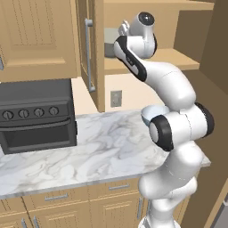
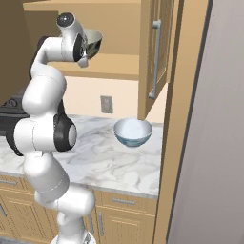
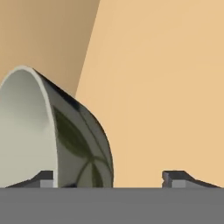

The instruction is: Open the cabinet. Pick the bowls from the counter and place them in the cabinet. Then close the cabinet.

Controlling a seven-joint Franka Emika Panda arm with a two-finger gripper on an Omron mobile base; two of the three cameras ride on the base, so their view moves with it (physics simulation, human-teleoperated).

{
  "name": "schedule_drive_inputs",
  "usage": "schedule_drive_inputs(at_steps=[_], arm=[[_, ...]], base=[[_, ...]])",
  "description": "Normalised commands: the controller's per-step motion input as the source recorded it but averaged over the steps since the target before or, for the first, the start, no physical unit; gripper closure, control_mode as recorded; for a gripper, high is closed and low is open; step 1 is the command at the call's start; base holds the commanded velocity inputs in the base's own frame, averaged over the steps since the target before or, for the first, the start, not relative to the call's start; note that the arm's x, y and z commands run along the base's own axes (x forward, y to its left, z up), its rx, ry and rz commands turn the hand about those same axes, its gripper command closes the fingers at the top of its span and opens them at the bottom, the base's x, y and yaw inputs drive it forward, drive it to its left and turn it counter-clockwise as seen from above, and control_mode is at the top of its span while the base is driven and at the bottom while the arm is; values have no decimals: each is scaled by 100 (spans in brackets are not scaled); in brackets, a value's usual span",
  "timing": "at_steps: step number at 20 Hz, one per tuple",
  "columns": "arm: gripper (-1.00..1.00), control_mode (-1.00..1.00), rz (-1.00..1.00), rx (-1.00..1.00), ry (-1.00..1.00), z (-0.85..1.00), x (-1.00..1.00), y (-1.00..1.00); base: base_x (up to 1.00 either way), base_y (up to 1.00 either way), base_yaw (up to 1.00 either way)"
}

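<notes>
The cabinet stands open, its left door (image 1: 94,53) swung out edge-on and its right door (image 2: 155,52) swung out too. The olive-grey bowl (image 2: 93,43) sits tilted just above the inner shelf (image 2: 114,66); in the left base view this bowl (image 1: 110,48) shows behind the door edge. My gripper (image 2: 86,48) is at the bowl inside the cabinet. In the hand view the gripper (image 3: 109,177) is open, and the bowl (image 3: 74,140) has its wall just inside the left fingertip (image 3: 43,178). The white, blue-patterned bowl (image 2: 133,132) rests upright on the marble counter (image 2: 100,159).
A black oven (image 1: 35,116) with knobs stands at the counter's left. A wall outlet (image 2: 106,104) is on the back wall. A tall grey panel (image 2: 212,143) bounds the right side. Low cabinets (image 1: 58,200) run under the counter, and a closed wall cabinet (image 1: 35,35) hangs above the oven.
</notes>
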Motion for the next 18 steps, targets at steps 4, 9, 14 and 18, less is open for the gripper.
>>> schedule_drive_inputs(at_steps=[4, 9, 14, 18], arm=[[-100, -100, 0, 0, -10, 14, -45, 0], [-100, -100, 0, 5, -29, 43, -53, -2], [-100, -100, 0, 7, -36, 55, -94, -24], [-100, -100, 0, 2, -26, 34, -100, -49]], base=[[0, 0, 0], [0, 0, 0], [0, 0, 0], [0, 0, 0]])
